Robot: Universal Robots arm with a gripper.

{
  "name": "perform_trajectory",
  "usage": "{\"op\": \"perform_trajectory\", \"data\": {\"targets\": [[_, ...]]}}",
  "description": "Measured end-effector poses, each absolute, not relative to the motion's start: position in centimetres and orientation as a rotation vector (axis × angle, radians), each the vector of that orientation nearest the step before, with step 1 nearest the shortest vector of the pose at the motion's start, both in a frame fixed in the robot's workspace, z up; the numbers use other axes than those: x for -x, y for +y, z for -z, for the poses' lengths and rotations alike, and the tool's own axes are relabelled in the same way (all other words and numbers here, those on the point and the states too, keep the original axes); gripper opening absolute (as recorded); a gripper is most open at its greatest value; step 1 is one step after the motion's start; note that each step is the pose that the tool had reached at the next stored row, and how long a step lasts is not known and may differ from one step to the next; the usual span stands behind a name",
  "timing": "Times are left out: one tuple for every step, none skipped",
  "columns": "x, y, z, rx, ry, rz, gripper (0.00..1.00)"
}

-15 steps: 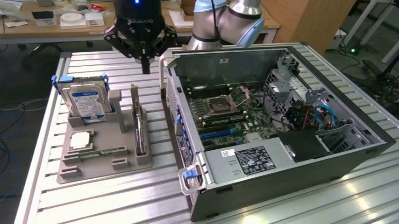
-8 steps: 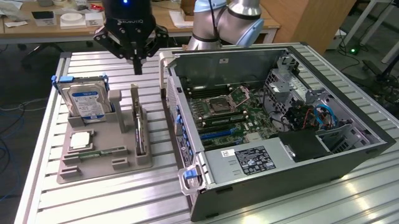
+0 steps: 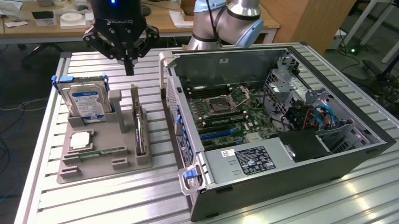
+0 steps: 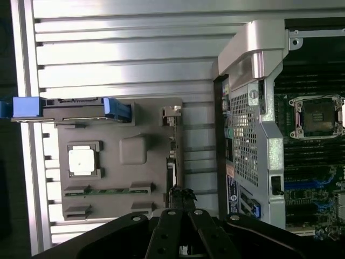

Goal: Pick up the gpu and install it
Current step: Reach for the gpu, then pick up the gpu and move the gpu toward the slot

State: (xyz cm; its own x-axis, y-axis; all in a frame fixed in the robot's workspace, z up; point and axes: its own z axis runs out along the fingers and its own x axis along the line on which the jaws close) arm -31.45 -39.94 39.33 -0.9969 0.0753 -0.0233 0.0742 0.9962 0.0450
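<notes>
A ribbed aluminium table (image 3: 112, 196) fills most of the exterior view. Behind it, along the upper edge, stands a wooden desk (image 3: 165, 21) carrying small white things that I cannot identify. In the right half of the frame lies a large black and grey computer case (image 3: 249, 186) with its side open, so the green motherboard (image 3: 231, 116) is visible. Left of centre lies a grey plastic tray (image 3: 103, 163).

At the tray's left a silver hard drive with blue-white label (image 3: 85, 103) stands upright. The gpu (image 3: 138, 126), a thin green card, stands on its edge in the tray slot nearest the case. A square silver processor chip (image 3: 81, 140) lies flat, and a short green memory stick (image 3: 100, 152) stands on its long edge.

The black gripper (image 3: 129, 70) hangs in the upper left, above the gpu's far end and apart from it, with fingers pressed together and empty. The silver robot arm (image 3: 231, 23) is cut off by the upper edge. The gpu's faces are hidden edge-on.
</notes>
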Motion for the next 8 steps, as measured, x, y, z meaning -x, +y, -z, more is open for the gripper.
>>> {"op": "perform_trajectory", "data": {"targets": [[31.47,-39.95,-39.33,-0.116,3.114,-0.069,0.11],[31.47,-39.94,-39.33,-0.116,3.114,-0.069,0.11],[31.48,-39.94,-39.33,-0.117,3.114,-0.069,0.11],[31.48,-39.94,-39.33,-0.117,3.114,-0.069,0.11],[31.48,-39.94,-39.33,-0.117,3.114,-0.069,0.11],[31.48,-39.94,-39.33,-0.117,3.114,-0.069,0.11],[31.48,-39.94,-39.33,-0.117,3.114,-0.069,0.11],[31.48,-39.94,-39.33,-0.117,3.114,-0.069,0.11]]}}
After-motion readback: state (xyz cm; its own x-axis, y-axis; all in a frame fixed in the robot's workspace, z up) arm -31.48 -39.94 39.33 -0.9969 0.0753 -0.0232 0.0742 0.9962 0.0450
